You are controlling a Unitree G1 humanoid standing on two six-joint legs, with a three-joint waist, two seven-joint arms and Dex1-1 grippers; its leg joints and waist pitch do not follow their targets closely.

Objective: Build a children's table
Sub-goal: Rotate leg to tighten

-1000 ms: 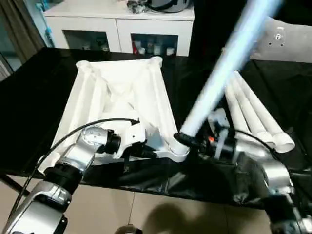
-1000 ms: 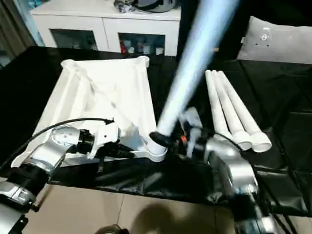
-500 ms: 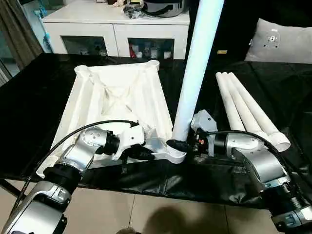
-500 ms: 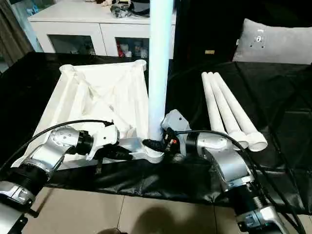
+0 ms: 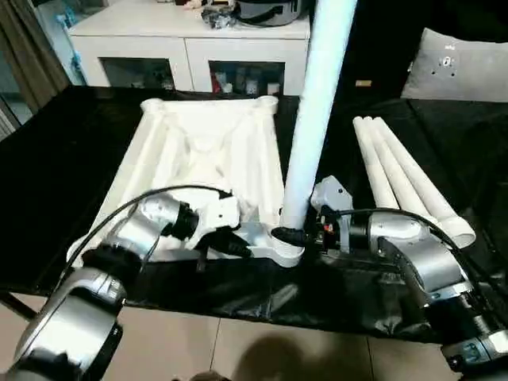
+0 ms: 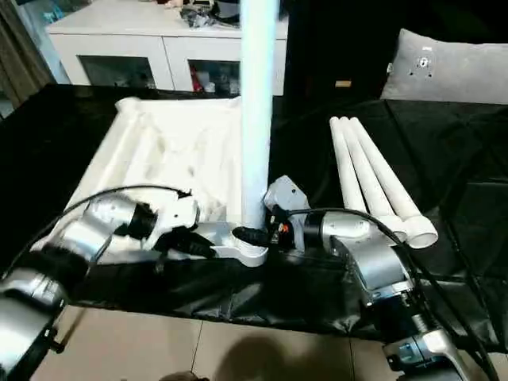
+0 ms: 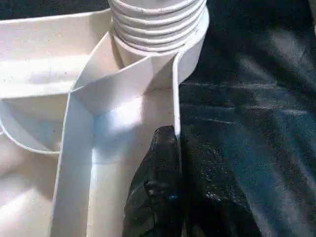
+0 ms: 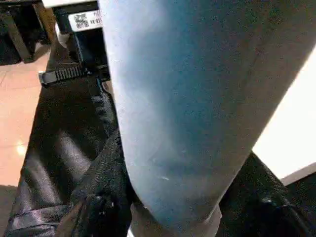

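One leg (image 5: 313,119) stands upright in the upturned tabletop's (image 5: 206,151) socket at the counter's (image 5: 63,143) near edge, my right gripper (image 5: 287,235) pinching its base, my left gripper (image 7: 174,163) pinching the rim; next, I judge, seat it fully.

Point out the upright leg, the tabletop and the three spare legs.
upright leg (image 5: 309,119), left eye view, mid shaft.
tabletop (image 5: 208,147), left eye view, ribbed underside.
spare legs (image 5: 401,171), left eye view, middle tube.
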